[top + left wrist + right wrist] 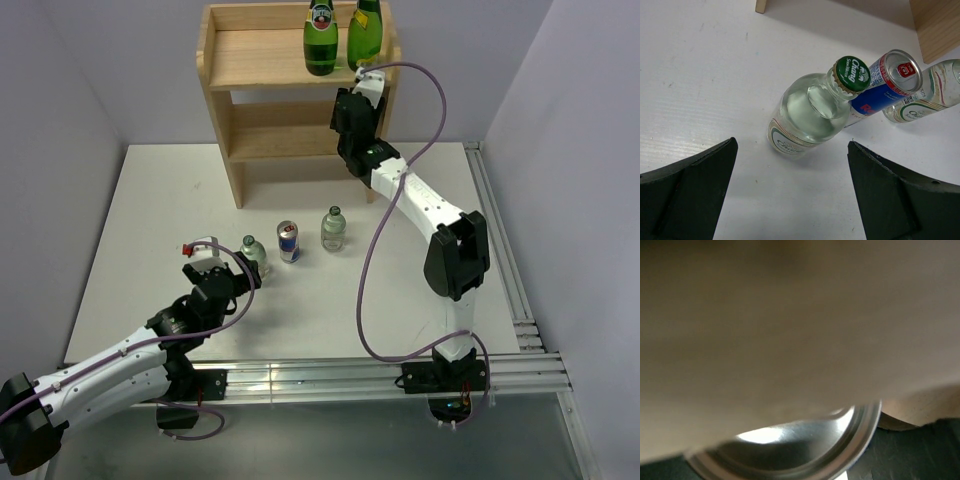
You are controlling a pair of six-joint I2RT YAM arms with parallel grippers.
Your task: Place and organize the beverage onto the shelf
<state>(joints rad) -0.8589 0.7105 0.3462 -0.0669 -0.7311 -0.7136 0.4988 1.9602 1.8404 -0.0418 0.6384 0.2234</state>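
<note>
Reads "Chang" in white on the green cap [852, 74] of the clear glass bottle [810, 115]; smaller print beneath illegible.

I wear the same livery on both sides: smooth white shells broken by chunky black joint housings. My left arm [110, 372] ends in a black wrist topped by a small white block with a red tab [187, 249] at its edge. Its two fingers [690, 197] are broad matte-black wedges with slanted inner faces. My right arm [422, 203] has a bulky rounded black elbow housing [457, 255] and a tiny green light [372, 152] on the black section near the wrist. It stands on a flat black base plate [445, 375]. A thin lilac cable [365, 275] runs loose beside the right arm in wide loops, and a second lilac cable [110, 357] lies along my left arm.
</note>
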